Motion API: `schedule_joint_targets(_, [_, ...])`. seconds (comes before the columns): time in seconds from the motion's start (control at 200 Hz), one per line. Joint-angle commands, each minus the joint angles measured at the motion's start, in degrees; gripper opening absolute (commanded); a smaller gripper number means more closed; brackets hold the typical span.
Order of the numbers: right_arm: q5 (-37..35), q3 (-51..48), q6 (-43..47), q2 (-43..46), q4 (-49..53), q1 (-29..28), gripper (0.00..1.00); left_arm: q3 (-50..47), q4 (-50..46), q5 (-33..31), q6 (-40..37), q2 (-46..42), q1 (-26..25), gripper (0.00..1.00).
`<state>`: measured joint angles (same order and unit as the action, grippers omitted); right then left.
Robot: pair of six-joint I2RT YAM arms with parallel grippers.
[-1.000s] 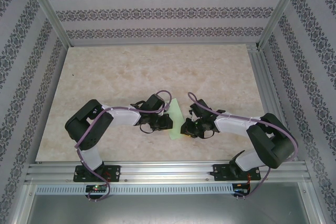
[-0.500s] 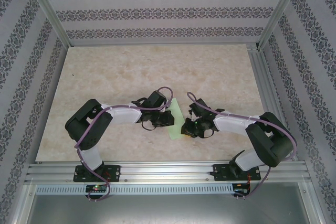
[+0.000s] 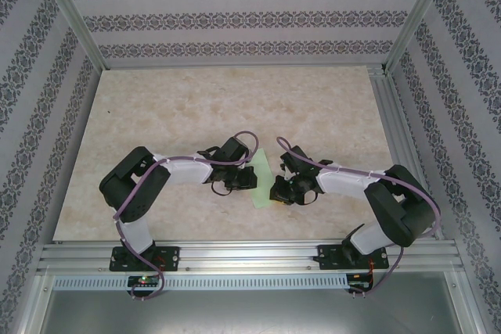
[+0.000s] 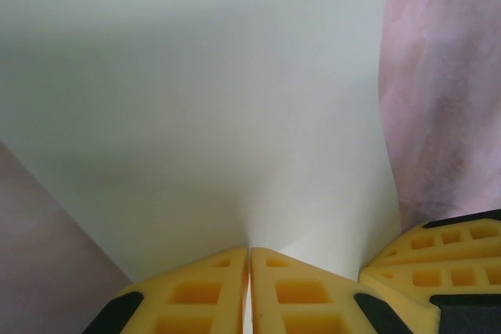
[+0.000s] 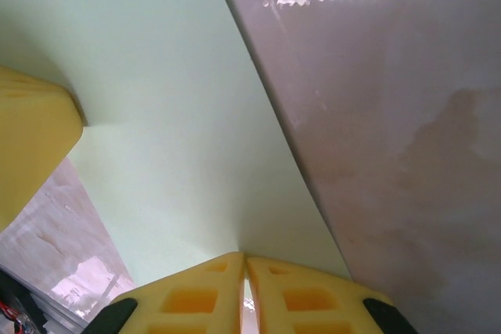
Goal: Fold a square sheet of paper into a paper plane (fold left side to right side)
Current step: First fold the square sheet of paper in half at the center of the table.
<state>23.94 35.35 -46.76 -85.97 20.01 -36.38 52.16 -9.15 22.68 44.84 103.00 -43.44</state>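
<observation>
Paper (image 3: 262,170) partly hidden overhead

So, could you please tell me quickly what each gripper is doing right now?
Left gripper: shut, sliding over the green paper, pressing the crease.
Right gripper: shut, holding the same green paper in place.

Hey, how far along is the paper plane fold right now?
Done: the square sheet of paper already looks folded in half into a narrow rectangle, so one fold seems made. In hand: the right gripper keeps the paper in place while the left gripper, shut, presses along the fold near the front middle of the table. Left: probably a last crease, then letting go; the paper is not yet released.
</observation>
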Motion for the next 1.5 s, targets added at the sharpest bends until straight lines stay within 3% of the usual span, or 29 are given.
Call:
schedule_joint_targets(0.0, [-8.12,-1.44,1.23,-3.2,5.37,-0.49,0.13,0.75,-2.11,-4.61,-1.9,1.44,1.4,0.13])
schedule_joint_targets(0.535, [-8.93,-1.42,1.32,-3.16,6.57,-0.7,0.13,2.78,-4.47,-6.73,-6.79,1.57,9.12,0.14])
schedule_joint_targets(0.824, [-8.83,-1.08,1.32,-2.87,6.81,-0.63,0.13,5.67,-5.0,-4.26,-9.67,1.67,14.82,0.14])
schedule_joint_targets(1.004, [-8.76,-0.81,1.31,-3.04,6.58,-0.75,0.13,1.36,-2.88,-2.78,-8.63,-5.52,14.79,0.14])
schedule_joint_targets(1.169, [-8.74,-0.68,1.53,-3.41,6.38,-0.74,0.13,-3.0,3.54,2.34,-5.45,-10.07,12.57,0.14])
schedule_joint_targets(1.339, [-8.85,-0.55,1.59,-3.8,6.44,-0.86,0.13,-0.27,5.43,3.63,-4.45,-6.6,8.55,0.14])
schedule_joint_targets(1.494, [-8.75,-0.47,1.74,-3.85,6.62,-0.9,0.13,3.34,4.68,2.56,-5.29,-1.31,8.11,0.13])
